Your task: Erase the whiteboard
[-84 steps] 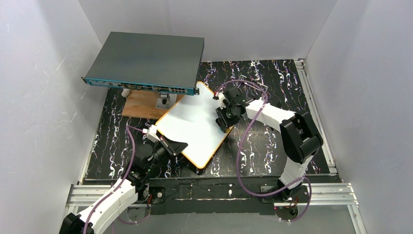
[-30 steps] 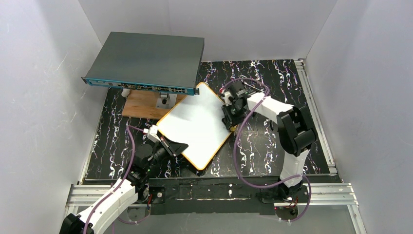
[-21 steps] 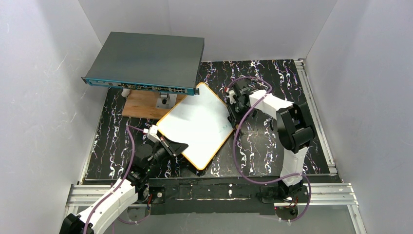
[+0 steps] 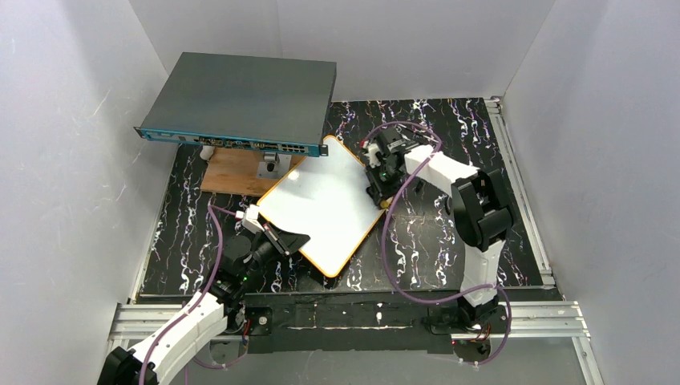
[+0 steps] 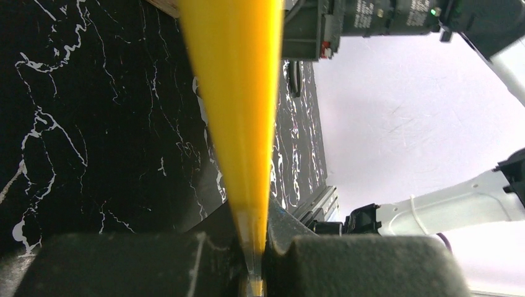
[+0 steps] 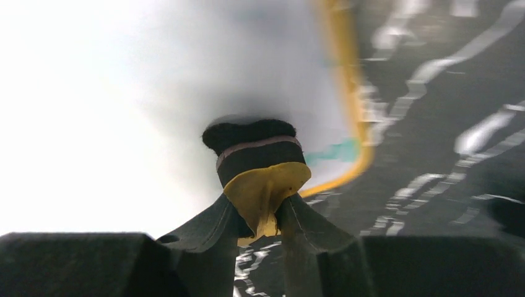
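The whiteboard (image 4: 317,204), white with a yellow-orange frame, lies slantwise on the black marbled table. My left gripper (image 4: 279,238) is shut on its near-left edge; in the left wrist view the yellow frame (image 5: 238,93) runs between the pads of that left gripper (image 5: 252,263). My right gripper (image 4: 380,181) is at the board's right edge, shut on an eraser (image 6: 257,162) with a yellow back and black felt. The felt is pressed onto the whiteboard (image 6: 124,93). A short green mark (image 6: 337,150) remains beside the eraser, near the frame.
A large dark-grey flat box (image 4: 240,100) stands at the back left, partly over a brown wooden board (image 4: 236,172) and over the whiteboard's far corner. White walls close in on three sides. A metal rail (image 4: 513,176) runs along the table's right edge.
My right gripper with the eraser slid from the board's right part out to its right edge, went farther back, then came slightly to the left. The left gripper and the board stayed put.
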{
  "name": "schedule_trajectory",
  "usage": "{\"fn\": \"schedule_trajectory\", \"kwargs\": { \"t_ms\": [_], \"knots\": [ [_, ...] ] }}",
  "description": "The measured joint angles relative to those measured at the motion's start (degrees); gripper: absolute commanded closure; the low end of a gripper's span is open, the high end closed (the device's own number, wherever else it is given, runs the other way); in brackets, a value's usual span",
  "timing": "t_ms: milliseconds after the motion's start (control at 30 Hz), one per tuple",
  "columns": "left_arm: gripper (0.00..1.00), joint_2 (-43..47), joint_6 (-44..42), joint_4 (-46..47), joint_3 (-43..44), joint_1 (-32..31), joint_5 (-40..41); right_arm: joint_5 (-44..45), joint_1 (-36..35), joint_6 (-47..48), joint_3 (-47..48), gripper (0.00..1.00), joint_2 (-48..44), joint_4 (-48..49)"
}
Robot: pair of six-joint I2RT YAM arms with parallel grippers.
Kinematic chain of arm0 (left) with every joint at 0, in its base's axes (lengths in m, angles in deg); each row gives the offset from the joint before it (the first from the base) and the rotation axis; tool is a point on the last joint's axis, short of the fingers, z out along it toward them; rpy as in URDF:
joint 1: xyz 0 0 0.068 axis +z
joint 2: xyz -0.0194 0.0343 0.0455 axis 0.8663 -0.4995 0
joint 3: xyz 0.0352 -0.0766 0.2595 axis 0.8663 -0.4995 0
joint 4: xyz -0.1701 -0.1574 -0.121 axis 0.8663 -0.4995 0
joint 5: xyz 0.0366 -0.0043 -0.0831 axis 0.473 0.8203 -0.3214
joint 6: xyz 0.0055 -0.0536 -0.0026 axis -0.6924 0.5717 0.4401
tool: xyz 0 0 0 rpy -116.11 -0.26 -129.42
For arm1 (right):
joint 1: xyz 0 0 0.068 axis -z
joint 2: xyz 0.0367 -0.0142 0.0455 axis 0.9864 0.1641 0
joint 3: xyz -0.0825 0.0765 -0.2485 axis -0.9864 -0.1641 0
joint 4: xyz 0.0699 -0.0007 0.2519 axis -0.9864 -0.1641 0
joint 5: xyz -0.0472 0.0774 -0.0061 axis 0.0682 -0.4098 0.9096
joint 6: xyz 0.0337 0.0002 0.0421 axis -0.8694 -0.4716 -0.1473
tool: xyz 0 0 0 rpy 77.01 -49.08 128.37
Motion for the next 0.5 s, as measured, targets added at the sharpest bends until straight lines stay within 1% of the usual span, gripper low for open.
{"fn": "schedule_trajectory", "kwargs": {
  "t_ms": [133, 233, 333, 500],
  "knots": [
    [1.0, -0.1, 0.0, 0.0, 0.0, 0.0, 0.0, -6.1, -6.3, 0.0, -3.8, 0.99, -4.4, 1.9],
    [1.0, -0.1, -0.1, 0.0, 0.0, 0.0, 0.1, -6.1, -8.5, 0.2, -4.2, 0.99, -5.3, 1.9],
    [1.0, 0.0, 0.0, -0.2, 0.0, 0.0, 0.2, -6.8, -6.1, -0.3, -2.8, 0.99, -3.7, 0.9],
    [1.0, 1.5, 0.9, -1.6, 0.0, 0.0, 0.3, -4.9, 1.4, -0.4, 4.2, 0.99, 2.8, -0.4]
  ]
}}
